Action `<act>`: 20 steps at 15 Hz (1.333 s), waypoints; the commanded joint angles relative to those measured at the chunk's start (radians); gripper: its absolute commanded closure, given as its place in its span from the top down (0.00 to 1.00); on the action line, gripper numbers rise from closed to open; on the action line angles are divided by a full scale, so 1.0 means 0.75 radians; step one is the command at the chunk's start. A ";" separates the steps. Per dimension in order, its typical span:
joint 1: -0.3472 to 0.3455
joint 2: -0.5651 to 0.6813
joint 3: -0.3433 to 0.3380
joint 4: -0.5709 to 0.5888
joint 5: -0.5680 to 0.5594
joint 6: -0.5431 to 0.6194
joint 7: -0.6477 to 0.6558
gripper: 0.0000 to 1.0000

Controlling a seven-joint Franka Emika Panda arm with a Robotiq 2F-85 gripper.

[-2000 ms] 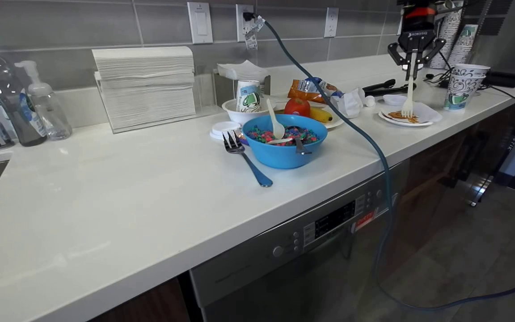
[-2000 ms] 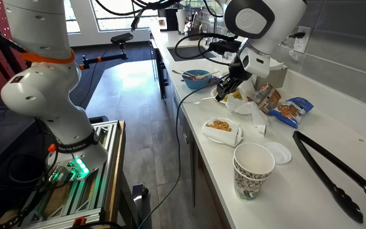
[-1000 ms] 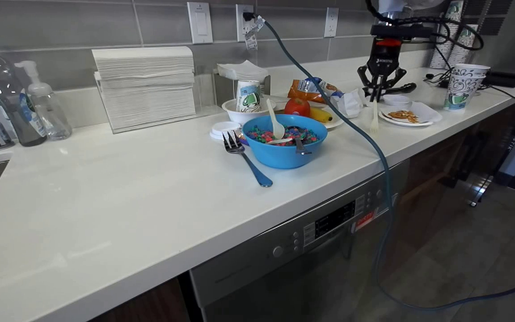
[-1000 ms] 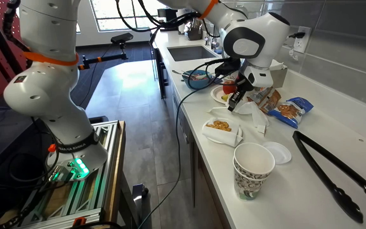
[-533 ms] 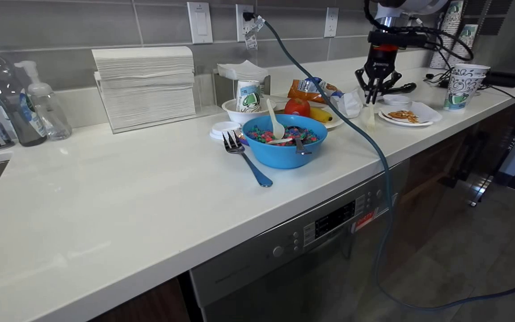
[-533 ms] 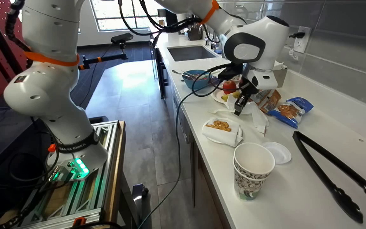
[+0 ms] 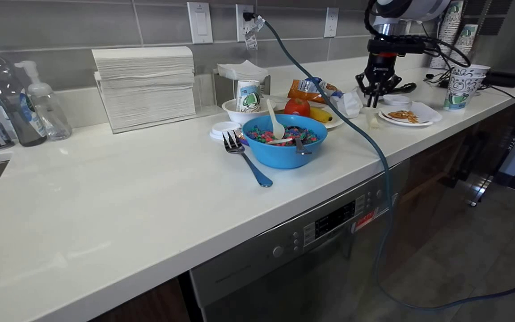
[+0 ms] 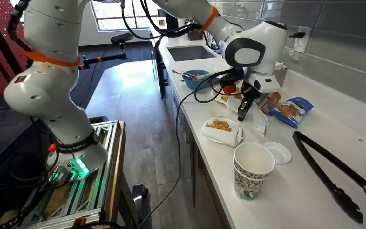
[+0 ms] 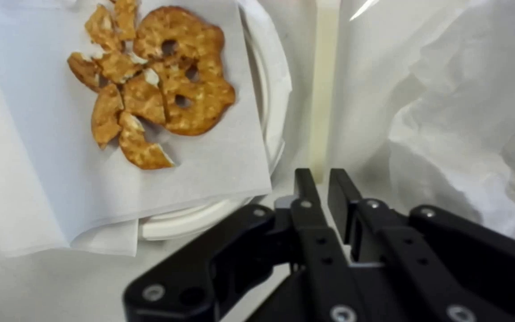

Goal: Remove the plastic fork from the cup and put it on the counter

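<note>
Pale fork (image 9: 323, 89) is on the desk (image 7: 119, 192), in the strip between the plate (image 9: 278, 85) of pretzels (image 9: 201, 112) and the crumpled paper (image 9: 458, 125), apart from both. Seems to lie flat; its far end runs out at the top of the wrist view, and it's faint in the exterior views. Not standing in anything, so removal and placing both look done, or near enough.

Handling, best guess: plastic, very light, stiffish with some flex, slick, could snap if pressed down hard. Thin, so picking it up flat would be fiddly. Best hold: mid-handle, across the narrow width, gentle squeeze; gripped at the very end, the head would likely swing.

State of claw (image 9: 321, 172): tips parted by a narrow slot, nothing visibly clamped. Near end of the fork shows between the tips in the wrist view; touching or just above, can't tell. Next should be straight up, maybe wider first. Little slack each side, so a tip could drag it.
</note>
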 commanded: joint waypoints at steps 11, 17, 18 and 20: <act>0.035 -0.410 -0.048 -0.264 -0.179 -0.021 0.037 1.00; 0.008 -0.775 0.005 -0.546 -0.514 0.034 -0.025 0.99; -0.001 -0.842 0.021 -0.596 -0.536 0.033 -0.093 1.00; -0.015 -0.961 0.030 -0.662 -0.487 -0.009 -0.279 1.00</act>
